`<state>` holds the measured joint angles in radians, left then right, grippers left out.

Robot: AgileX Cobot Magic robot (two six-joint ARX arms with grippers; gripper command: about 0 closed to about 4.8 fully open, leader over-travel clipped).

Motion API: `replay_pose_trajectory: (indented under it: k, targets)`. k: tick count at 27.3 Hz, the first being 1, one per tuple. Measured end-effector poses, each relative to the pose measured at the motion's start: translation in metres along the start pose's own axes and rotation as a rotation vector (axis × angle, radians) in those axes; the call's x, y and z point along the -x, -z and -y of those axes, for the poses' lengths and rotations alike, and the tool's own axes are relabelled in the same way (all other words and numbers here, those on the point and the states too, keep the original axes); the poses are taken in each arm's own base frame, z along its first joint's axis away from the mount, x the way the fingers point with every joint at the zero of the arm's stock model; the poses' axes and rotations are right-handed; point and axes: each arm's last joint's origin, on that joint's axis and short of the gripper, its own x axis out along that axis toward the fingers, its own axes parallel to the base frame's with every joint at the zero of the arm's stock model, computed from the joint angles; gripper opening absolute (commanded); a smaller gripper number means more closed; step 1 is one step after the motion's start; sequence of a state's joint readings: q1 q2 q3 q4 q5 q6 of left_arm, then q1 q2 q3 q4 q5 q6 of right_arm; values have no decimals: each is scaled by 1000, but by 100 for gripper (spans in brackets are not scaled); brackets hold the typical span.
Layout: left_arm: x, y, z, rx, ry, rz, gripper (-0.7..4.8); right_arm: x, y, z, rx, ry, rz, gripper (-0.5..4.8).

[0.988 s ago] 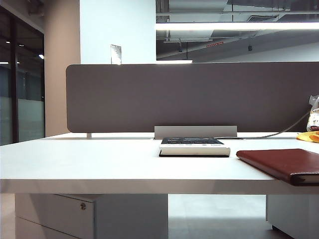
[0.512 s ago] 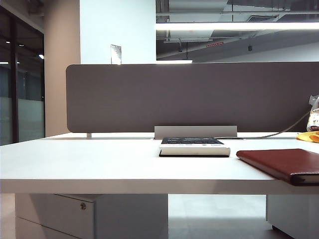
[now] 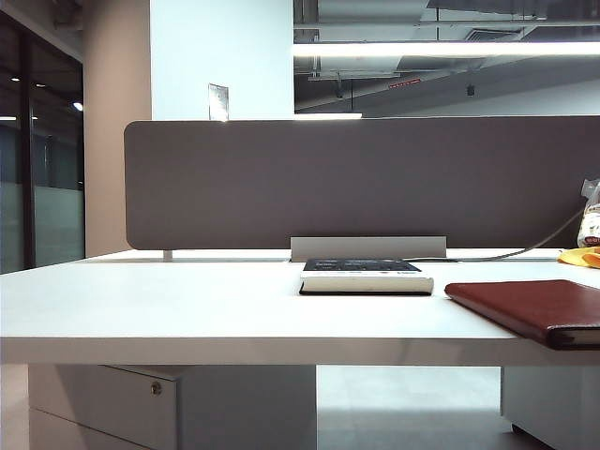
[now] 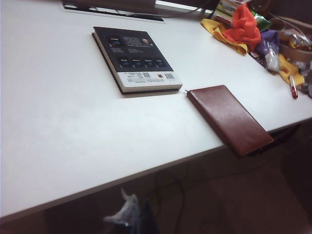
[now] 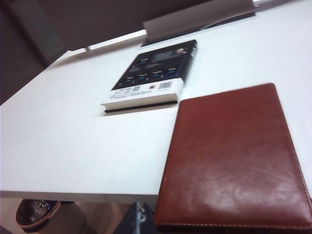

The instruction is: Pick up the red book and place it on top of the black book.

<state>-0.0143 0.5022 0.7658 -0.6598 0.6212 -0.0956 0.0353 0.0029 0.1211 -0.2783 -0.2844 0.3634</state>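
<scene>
The red book (image 3: 539,309) lies flat at the table's front right, one corner over the edge; it is a maroon slab in the left wrist view (image 4: 229,119) and fills the right wrist view (image 5: 234,156). The black book (image 3: 366,277) lies flat mid-table just beyond it (image 4: 136,58) (image 5: 151,78), a small gap between them. My left gripper (image 4: 132,217) is a blurred single point higher than the table top, shut and empty. My right gripper (image 5: 141,217) is shut and empty, higher than the table top beside the red book's near corner. Neither gripper shows in the exterior view.
A grey partition (image 3: 356,183) closes the table's (image 3: 141,309) far side, with a cable along it. A heap of orange and yellow cloth (image 4: 241,27) and a red pen (image 4: 294,87) lie at the far right. A drawer cabinet (image 3: 122,403) stands under the table.
</scene>
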Motion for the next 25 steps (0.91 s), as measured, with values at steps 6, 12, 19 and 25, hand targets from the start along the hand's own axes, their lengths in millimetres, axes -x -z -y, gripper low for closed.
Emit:
replay_pose_trajectory:
  k: [6, 12, 19, 25]
  targets:
    - [-11, 0, 2, -43, 22, -52, -5, 7, -11, -6, -51, 19, -3, -6]
    - [-23, 1, 5, -76, 41, -104, -5, 4, -19, -8, -143, 53, -81, -6]
    - [-26, -2, 10, -125, 61, -76, -5, -6, -45, -15, -189, 66, -151, -6]
    - [-26, -2, 10, -126, 60, -73, -5, -14, -69, -22, -195, 74, -170, -6]
